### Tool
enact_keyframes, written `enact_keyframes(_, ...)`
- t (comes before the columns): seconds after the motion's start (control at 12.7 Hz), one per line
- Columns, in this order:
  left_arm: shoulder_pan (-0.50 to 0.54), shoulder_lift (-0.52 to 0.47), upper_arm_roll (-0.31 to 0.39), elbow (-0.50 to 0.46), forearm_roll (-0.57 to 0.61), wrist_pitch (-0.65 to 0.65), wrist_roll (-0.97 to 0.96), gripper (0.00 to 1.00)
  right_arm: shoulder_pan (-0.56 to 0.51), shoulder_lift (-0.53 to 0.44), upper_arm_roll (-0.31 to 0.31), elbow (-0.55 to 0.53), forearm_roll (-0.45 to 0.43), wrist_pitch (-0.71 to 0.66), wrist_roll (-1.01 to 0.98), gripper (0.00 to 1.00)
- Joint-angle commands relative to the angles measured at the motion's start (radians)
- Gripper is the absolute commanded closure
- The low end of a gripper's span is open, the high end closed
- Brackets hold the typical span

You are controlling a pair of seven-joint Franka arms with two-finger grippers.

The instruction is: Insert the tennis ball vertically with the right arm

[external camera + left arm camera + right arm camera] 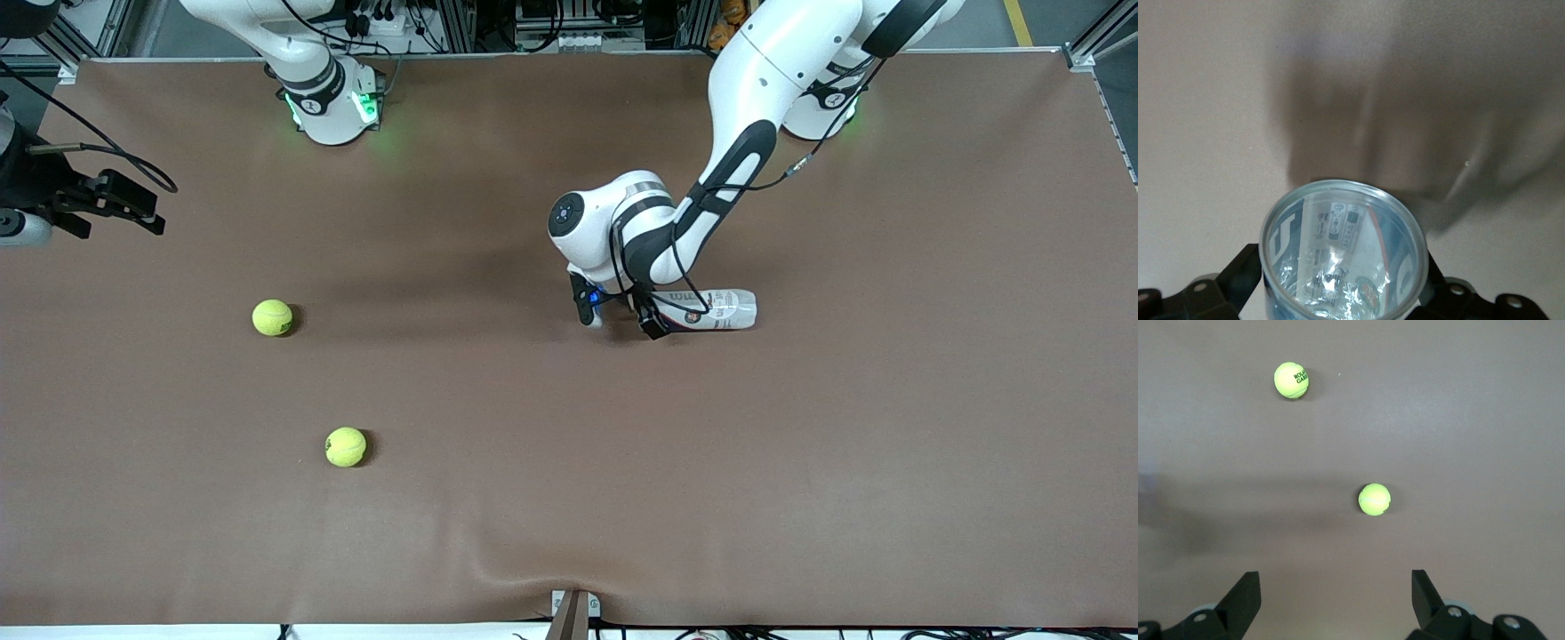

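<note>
Two yellow-green tennis balls lie on the brown table toward the right arm's end: one [272,317] [1374,499] farther from the front camera, the other [346,446] [1291,380] nearer to it. A clear plastic ball can [716,309] [1345,257] lies on its side mid-table. My left gripper [653,322] [1338,267] is down at the can's open mouth, open, with a finger [1238,273] on either side of the rim. My right gripper [116,213] [1335,600] hangs open and empty high over the table toward its own end, well apart from both balls.
The brown mat [800,462] covers the whole table and buckles slightly at its front edge. The arm bases [333,111] stand along the edge farthest from the front camera. A small bracket [573,613] sticks up at the middle of the front edge.
</note>
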Motion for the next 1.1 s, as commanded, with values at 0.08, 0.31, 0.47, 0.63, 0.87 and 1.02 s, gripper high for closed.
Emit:
enact_keyframes(0.08,0.009,-0.006,-0.005,-0.013,0.026,0.014,0.001,0.12,-0.006,-0.014,0.0,-0.014,0.015,-0.001,-0.006,0.0)
enact_keyframes(0.31,0.009,-0.011,-0.005,-0.009,0.026,0.006,0.008,0.18,-0.006,-0.014,0.0,-0.014,0.016,-0.001,-0.006,0.0)
enact_keyframes(0.47,0.009,-0.012,-0.005,-0.008,0.026,0.003,0.016,0.27,-0.006,-0.014,0.0,-0.014,0.016,0.0,-0.006,0.0)
enact_keyframes(0.63,0.007,-0.015,-0.003,-0.003,0.026,-0.001,0.018,0.28,-0.006,-0.014,0.0,-0.014,0.016,0.0,-0.006,0.0)
enact_keyframes(0.87,0.004,-0.026,-0.003,0.004,0.026,-0.007,0.044,0.26,-0.006,-0.014,0.0,-0.014,0.016,0.0,-0.008,0.0)
enact_keyframes(1.02,0.001,-0.034,-0.005,0.013,0.026,-0.035,0.047,0.26,-0.006,-0.014,0.0,-0.014,0.016,0.002,-0.006,0.0)
